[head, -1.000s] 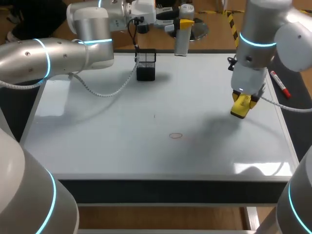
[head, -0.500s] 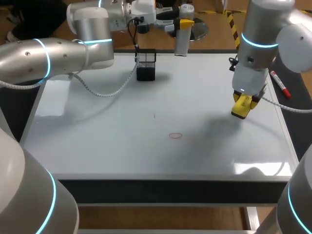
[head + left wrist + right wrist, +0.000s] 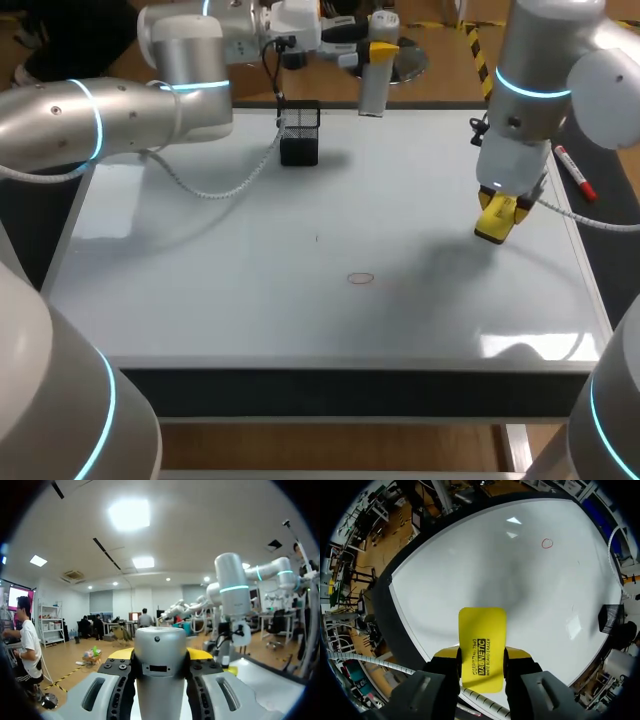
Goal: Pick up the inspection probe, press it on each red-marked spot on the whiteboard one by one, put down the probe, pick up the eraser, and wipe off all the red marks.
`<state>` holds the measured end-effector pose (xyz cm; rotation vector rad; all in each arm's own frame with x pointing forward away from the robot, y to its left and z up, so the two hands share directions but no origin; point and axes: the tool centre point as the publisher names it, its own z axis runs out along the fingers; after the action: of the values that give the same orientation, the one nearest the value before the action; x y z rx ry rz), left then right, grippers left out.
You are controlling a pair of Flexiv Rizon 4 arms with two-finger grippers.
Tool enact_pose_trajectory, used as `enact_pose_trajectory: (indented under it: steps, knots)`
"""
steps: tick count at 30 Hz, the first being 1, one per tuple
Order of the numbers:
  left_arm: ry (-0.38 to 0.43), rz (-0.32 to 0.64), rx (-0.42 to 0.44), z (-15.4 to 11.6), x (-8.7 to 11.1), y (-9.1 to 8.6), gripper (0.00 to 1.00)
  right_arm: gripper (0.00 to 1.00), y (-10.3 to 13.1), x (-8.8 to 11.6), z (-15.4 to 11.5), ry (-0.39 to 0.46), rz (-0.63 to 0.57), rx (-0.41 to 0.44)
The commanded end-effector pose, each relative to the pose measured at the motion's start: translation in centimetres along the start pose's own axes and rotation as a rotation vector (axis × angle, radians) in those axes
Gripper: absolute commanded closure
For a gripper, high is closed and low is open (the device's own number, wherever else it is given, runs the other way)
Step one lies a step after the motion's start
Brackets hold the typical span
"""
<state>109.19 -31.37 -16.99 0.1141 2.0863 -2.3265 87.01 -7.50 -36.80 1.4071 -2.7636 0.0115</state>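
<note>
Holding eraser clamped in right jaws; red mark sits well left, toward you, right arm nearer (left jaws grip probe).

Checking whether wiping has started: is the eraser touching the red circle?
Apart. The head view shows the eraser well to the right of the red circle, with bare whiteboard between them.

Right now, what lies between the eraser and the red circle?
Nothing: only bare whiteboard lies between the eraser and the red circle, as the head and right wrist views show.
</note>
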Motion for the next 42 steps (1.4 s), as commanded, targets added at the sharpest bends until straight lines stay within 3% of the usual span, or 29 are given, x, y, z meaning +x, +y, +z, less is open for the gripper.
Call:
enact_pose_trajectory:
  steps: [1,10,17,42]
  knots:
    - [-0.011,0.004,-0.011,-0.7,2.0,-1.5,1.0,1.0,-0.1,0.0,0.0,0.001,-0.002,0.002]
    - [0.002,0.06,0.01,-2.2,6.8,-3.1,1.0,1.0,-0.1,0.0,0.0,0.001,-0.002,0.002]
    - [0.065,0.088,0.037,-2.4,11.2,-3.4,1.0,1.0,-0.1,0.0,0.0,0.001,-0.002,0.002]
    - [0.157,0.02,0.077,-3.5,23.0,0.0,1.0,1.0,-0.1,0.0,0.0,0.001,-0.002,0.002]
